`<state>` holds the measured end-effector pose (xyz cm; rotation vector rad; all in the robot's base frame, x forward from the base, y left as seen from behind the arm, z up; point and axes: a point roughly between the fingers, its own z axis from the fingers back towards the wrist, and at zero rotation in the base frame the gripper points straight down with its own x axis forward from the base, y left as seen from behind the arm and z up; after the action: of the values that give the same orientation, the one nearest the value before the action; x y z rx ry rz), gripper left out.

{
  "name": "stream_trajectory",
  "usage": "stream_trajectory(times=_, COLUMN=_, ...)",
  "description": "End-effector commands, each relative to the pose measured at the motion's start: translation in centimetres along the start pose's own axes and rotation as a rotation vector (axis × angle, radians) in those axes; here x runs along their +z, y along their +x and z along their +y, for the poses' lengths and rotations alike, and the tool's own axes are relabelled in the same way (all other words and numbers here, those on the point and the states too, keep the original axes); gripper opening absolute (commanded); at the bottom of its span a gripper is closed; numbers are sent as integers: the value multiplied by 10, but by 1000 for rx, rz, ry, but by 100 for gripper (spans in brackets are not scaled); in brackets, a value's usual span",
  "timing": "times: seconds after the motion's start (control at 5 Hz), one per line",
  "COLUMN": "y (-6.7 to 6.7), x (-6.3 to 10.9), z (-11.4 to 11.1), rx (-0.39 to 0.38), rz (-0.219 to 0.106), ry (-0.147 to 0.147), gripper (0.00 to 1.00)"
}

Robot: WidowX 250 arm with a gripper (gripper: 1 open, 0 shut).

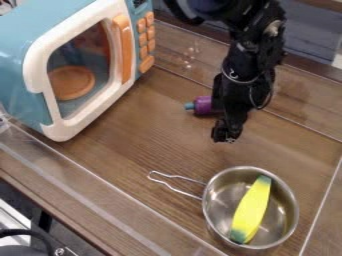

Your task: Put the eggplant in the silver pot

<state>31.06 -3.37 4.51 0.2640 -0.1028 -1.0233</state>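
The eggplant (201, 104), purple with a green stem end, lies on the wooden table to the right of the microwave. Its right part is hidden behind my black gripper (225, 129). The gripper points steeply down with its tips just in front of and to the right of the eggplant, and it looks open with nothing held. The silver pot (214, 197) sits at the front right, its thin wire handle (174, 182) pointing left. A yellow corn-like toy (254, 206) lies inside it.
A blue-and-white toy microwave (74, 60) with an orange button panel fills the back left, its door facing front right. A clear raised edge (80, 170) runs along the table's front left. Bare wood lies between the gripper and the pot.
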Motion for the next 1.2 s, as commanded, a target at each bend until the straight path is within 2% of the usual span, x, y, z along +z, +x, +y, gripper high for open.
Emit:
stream_trajectory(times=0.0, y=6, x=17, z=12, rx=6, rz=-57, ry=78, gripper=100)
stream_trajectory(times=0.4, y=15, x=11, z=13, rx=17, rz=-82, ry=101, gripper=100)
stream_trajectory(times=0.6, y=12, x=-6, z=15, rx=37, rz=-88, ry=102, gripper=100)
stream_trajectory(times=0.8, y=9, x=-16, z=15, rx=69, rz=-104, ry=108, gripper=0)
stream_trajectory(times=1.0, y=4, x=-17, z=17, rx=73, rz=-121, ry=91, gripper=0)
